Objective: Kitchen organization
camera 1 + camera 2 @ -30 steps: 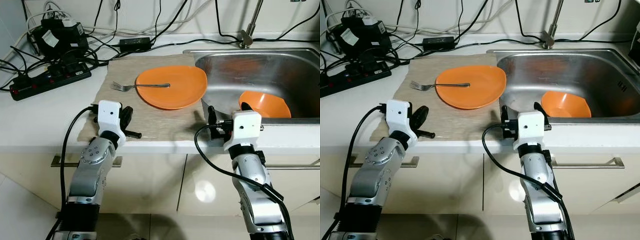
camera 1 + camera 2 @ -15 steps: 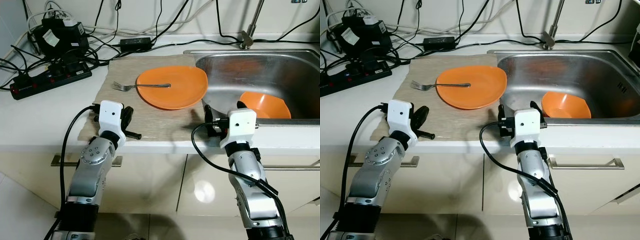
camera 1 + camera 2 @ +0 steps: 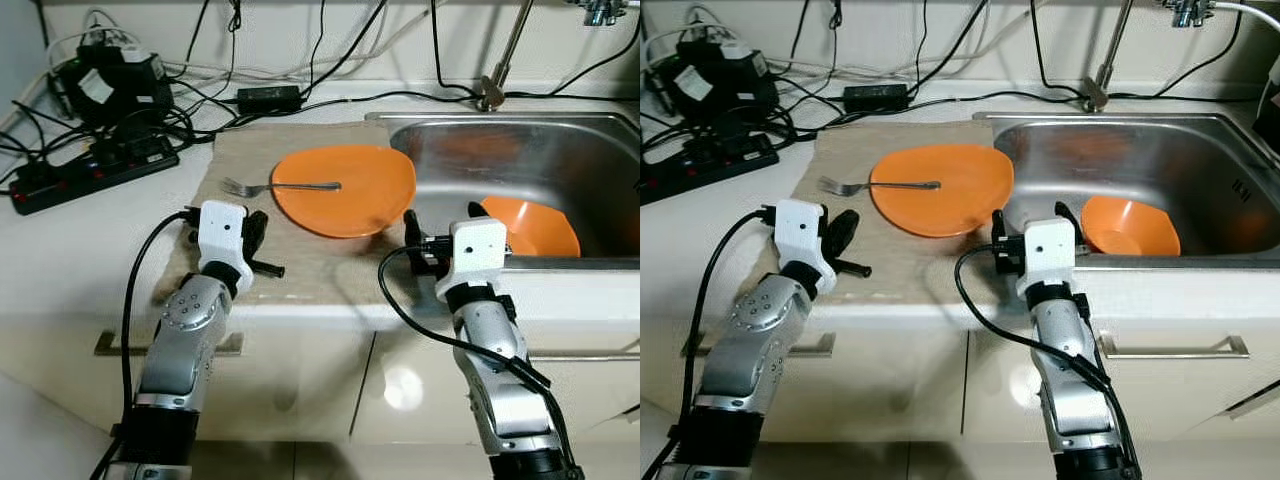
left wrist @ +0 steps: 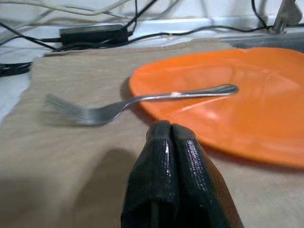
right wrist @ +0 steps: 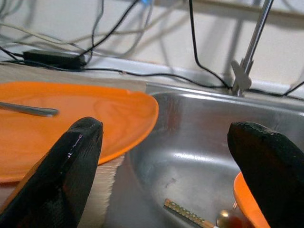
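Note:
An orange plate point(image 3: 350, 190) lies on a beige mat point(image 3: 240, 160), its right edge over the sink's rim. A fork point(image 3: 275, 187) rests with its handle on the plate and its tines on the mat. An orange bowl point(image 3: 530, 225) sits inside the steel sink point(image 3: 560, 150). My left gripper point(image 3: 255, 235) is shut and empty, low over the mat's front part, pointing at the fork point(image 4: 137, 102). My right gripper point(image 3: 442, 220) is open at the sink's front left corner, one finger near the plate point(image 5: 71, 114), the other toward the bowl.
A black power strip point(image 3: 95, 165), adapters and tangled cables crowd the back left of the counter. The faucet point(image 3: 505, 55) stands behind the sink. A small utensil point(image 5: 190, 213) lies on the sink's bottom. Cabinet doors with handles are below the counter edge.
The camera has shifted slightly. My right gripper has moved a little left and forward, toward the sink's corner and the plate. The plate, fork and bowl have stayed put.

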Available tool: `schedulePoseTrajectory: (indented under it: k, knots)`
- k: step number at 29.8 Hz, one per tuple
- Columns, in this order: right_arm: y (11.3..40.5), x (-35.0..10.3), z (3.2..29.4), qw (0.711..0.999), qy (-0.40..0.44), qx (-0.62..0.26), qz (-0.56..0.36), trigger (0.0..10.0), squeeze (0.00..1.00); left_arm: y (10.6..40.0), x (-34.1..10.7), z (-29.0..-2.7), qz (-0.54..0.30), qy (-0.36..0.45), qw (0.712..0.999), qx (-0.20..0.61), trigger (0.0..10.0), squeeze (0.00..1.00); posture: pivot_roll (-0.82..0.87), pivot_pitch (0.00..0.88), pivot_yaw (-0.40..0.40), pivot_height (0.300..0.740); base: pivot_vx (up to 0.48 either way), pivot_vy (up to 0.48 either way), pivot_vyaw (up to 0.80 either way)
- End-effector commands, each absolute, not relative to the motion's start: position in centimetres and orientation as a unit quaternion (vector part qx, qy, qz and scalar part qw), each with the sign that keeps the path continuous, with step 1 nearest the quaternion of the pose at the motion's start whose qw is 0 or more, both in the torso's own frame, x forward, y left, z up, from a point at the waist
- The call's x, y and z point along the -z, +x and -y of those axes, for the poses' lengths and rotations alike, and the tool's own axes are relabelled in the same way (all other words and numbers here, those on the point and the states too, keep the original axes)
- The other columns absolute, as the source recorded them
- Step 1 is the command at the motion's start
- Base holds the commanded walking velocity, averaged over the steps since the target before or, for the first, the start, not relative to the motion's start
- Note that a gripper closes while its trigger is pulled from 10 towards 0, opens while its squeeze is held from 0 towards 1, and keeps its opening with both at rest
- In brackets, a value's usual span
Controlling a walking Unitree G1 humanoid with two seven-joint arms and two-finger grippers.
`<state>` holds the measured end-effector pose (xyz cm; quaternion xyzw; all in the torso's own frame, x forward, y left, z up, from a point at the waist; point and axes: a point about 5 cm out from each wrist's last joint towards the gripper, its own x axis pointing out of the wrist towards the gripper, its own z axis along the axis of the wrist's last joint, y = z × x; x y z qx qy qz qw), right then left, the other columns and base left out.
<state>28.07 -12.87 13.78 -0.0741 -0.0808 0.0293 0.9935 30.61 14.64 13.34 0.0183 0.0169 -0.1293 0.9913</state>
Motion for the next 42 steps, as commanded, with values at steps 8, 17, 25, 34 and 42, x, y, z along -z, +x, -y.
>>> schedulePoseTrajectory:
  k: [8,17,25,34,42]
  knots:
    - [28.0,-13.8,13.4,0.993,-0.077,-0.019,0.085,10.0,0.00,30.7,-13.6,-13.6,-0.005,0.039,0.988,0.150,10.0,0.00,-0.03,0.000,0.057,0.740,0.172,0.000,0.00]
    - [27.8,-13.8,13.5,0.993,-0.077,-0.015,0.086,10.0,0.00,30.7,-13.6,-13.5,-0.006,0.043,0.988,0.149,10.0,0.00,-0.04,0.000,0.063,0.740,0.000,0.000,0.00]
    - [27.5,-14.4,13.0,0.992,-0.075,-0.016,0.097,10.0,0.00,33.1,-17.2,-15.3,0.009,0.072,0.986,0.149,10.0,0.00,-0.04,0.000,0.080,0.740,0.000,0.000,0.00]
    - [27.3,-14.8,14.2,0.991,-0.079,0.035,0.106,10.0,0.00,34.1,-17.5,-15.6,-0.011,0.072,0.983,0.166,10.0,0.00,-0.06,0.000,0.112,0.740,0.000,0.000,0.00]
    - [27.0,-14.6,14.9,0.990,-0.091,0.048,0.098,10.0,0.00,33.8,-15.8,-14.9,-0.038,0.051,0.983,0.172,10.0,0.00,-0.08,0.000,0.115,0.740,0.000,0.000,0.00]
